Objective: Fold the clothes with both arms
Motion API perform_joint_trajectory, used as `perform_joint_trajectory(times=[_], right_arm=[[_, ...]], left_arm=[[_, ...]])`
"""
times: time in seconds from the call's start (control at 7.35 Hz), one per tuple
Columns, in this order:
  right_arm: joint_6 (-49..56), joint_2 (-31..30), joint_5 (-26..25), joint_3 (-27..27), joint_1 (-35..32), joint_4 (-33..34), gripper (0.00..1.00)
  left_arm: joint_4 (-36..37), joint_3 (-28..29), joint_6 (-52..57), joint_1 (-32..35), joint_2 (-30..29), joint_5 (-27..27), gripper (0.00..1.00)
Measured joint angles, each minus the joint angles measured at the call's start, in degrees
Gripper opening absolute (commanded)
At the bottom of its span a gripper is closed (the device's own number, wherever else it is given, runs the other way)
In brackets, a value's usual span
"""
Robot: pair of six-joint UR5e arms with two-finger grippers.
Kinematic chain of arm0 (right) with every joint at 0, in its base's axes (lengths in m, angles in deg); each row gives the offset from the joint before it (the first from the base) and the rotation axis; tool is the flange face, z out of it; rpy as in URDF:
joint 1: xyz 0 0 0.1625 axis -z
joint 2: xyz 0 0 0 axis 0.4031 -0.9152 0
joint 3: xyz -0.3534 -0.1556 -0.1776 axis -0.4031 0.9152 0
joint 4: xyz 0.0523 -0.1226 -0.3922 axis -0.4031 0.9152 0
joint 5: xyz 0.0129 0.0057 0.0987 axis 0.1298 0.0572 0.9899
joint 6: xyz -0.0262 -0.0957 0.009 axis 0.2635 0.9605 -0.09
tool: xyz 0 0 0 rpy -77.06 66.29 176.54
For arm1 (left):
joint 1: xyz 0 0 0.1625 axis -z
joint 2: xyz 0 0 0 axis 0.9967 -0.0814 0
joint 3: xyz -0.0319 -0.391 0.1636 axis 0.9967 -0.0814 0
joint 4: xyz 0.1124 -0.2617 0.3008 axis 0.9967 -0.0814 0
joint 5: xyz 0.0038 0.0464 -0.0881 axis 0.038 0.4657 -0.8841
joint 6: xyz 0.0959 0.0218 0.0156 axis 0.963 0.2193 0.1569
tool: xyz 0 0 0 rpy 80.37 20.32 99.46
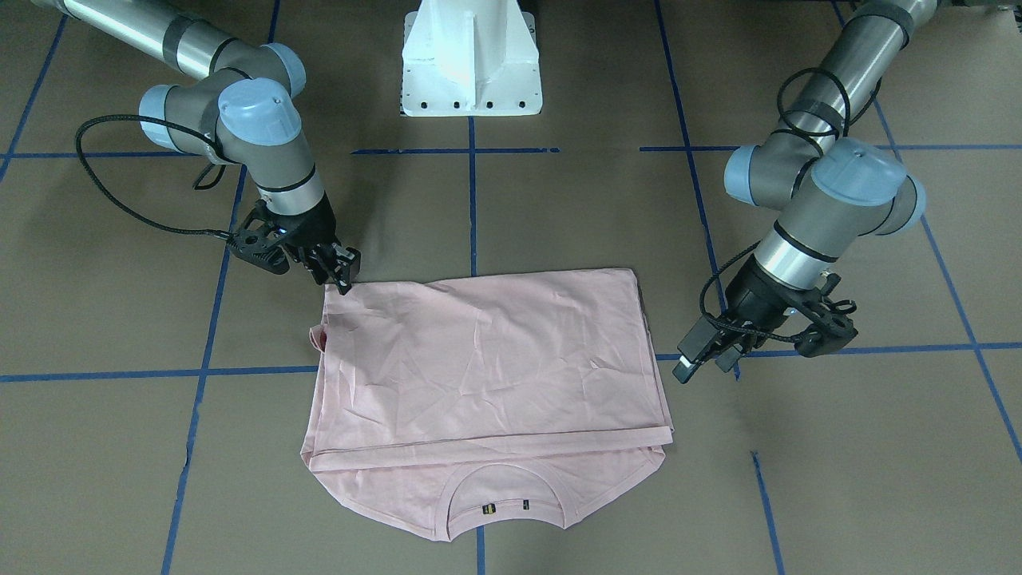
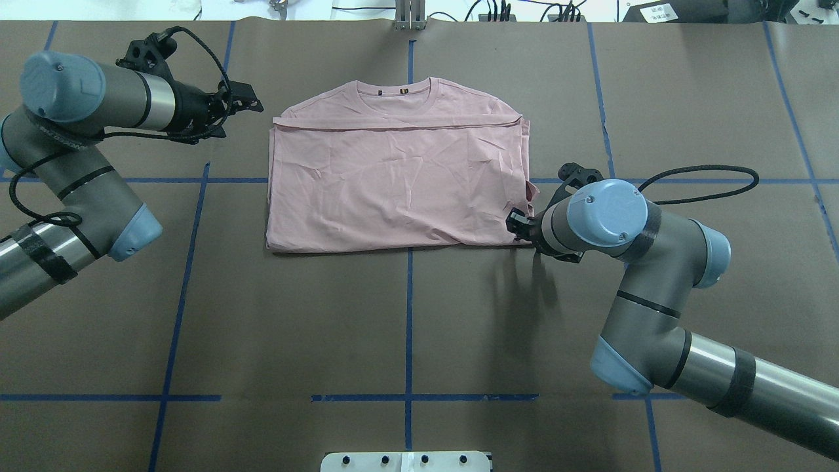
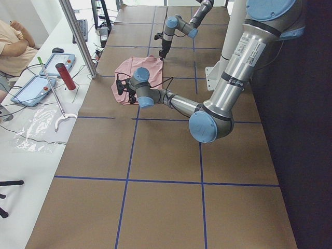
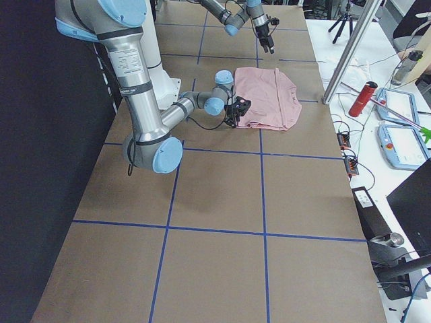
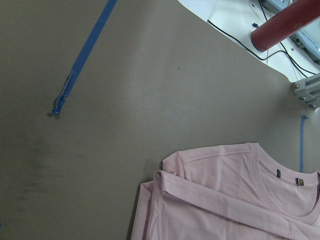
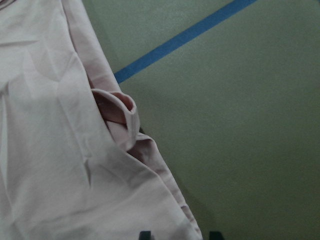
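Note:
The pale pink T-shirt (image 1: 487, 359) lies folded flat mid-table, print hidden, collar (image 1: 503, 495) on the far side from the robot. It also shows in the overhead view (image 2: 393, 190). My right gripper (image 1: 342, 275) is low at the shirt's near right corner (image 2: 514, 223). The right wrist view shows its fingertips (image 6: 145, 234) apart over the shirt's edge, beside a curled sleeve (image 6: 117, 105). My left gripper (image 2: 252, 98) is open and empty, just off the shirt's far left corner (image 1: 703, 366). The left wrist view shows the collar end of the shirt (image 5: 235, 200), no fingers.
The white pedestal base (image 1: 471, 64) stands at the robot's side. Blue tape lines (image 2: 409, 314) cross the brown tabletop. Off the far edge, a red cylinder (image 5: 285, 22), tablets and cables lie on a white bench, beside a metal post (image 3: 78, 36) and a seated person (image 3: 13, 46).

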Motion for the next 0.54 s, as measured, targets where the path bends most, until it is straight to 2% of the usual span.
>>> perform_joint_trajectory(times=[0.54], right_arm=[[0.0,-0.4,0.1,-1.0,-0.2,0.0,0.0]], left_arm=[[-0.1,-0.5,0.1,0.0,0.0,0.0,1.0]])
